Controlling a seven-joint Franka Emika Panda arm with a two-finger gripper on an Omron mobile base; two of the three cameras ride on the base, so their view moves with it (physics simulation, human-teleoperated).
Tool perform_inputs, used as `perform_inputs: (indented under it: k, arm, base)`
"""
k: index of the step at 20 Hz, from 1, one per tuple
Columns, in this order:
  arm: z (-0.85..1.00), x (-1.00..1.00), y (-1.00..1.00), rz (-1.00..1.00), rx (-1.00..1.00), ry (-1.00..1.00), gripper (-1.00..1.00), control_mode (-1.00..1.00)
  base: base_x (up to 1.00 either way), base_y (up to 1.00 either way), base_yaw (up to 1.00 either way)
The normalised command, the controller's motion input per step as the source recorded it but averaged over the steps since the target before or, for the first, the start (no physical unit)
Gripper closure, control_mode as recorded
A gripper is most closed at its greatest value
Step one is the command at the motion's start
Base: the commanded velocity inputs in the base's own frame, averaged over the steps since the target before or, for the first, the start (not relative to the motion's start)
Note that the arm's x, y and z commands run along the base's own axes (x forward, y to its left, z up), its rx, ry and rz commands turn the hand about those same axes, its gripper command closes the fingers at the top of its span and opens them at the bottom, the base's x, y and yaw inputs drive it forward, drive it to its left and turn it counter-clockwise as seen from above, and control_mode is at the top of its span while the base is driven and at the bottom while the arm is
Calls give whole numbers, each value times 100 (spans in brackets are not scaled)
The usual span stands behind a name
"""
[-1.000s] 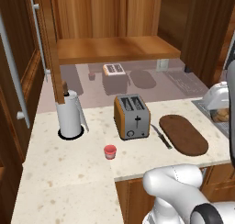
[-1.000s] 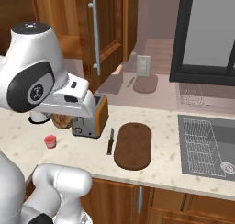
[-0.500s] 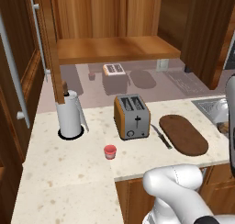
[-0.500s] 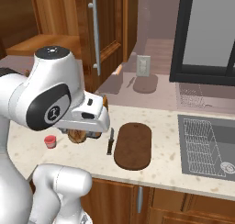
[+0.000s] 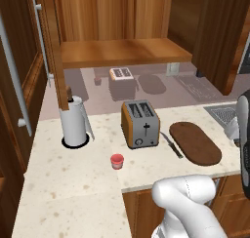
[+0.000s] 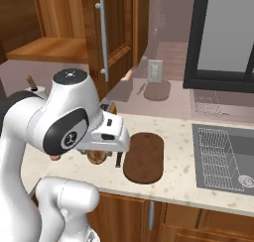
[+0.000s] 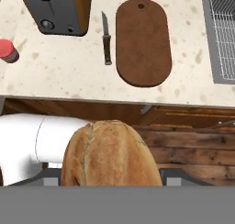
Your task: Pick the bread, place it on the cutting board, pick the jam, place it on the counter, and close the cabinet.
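Note:
A golden-brown bread (image 7: 110, 159) loaf sits between my gripper's (image 7: 110, 175) fingers, and the gripper is shut on it. In the right base view the bread (image 6: 97, 156) hangs under the hand at the counter's front edge, just left of the dark oval cutting board (image 6: 144, 156). From the hand, the cutting board (image 7: 143, 42) lies ahead on the speckled counter (image 7: 59, 76). The small red jam (image 5: 116, 161) jar stands on the counter in front of the toaster, apart from the hand. The cabinet (image 5: 122, 51) stands open, its door (image 5: 54, 51) swung out.
A toaster (image 5: 140, 124) stands mid-counter with a knife (image 5: 171, 144) between it and the board. A paper towel roll (image 5: 74, 121) is at the left, and a sink (image 6: 223, 156) with a rack at the right. A tall dark cabinet (image 5: 14, 86) borders the left.
The arm has swung down and toward the counter's front with the bread, from beside the toaster to just left of the cutting board. Jam, board and cabinet door have not moved.

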Motion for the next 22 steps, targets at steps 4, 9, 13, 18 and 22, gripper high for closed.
perform_inputs:
  k: [4,9,13,18,22]
  arm:
    - [-23,24,-10,0,0,0,100,-100]
    - [-25,20,-12,0,0,0,100,-100]
    - [-30,20,-18,1,0,0,100,-100]
    - [-35,24,-15,1,-2,0,100,-100]
    - [-35,28,-15,0,-2,0,100,-100]
  base:
    - [0,0,0]
    - [0,0,0]
    - [0,0,0]
    - [0,0,0]
    - [0,0,0]
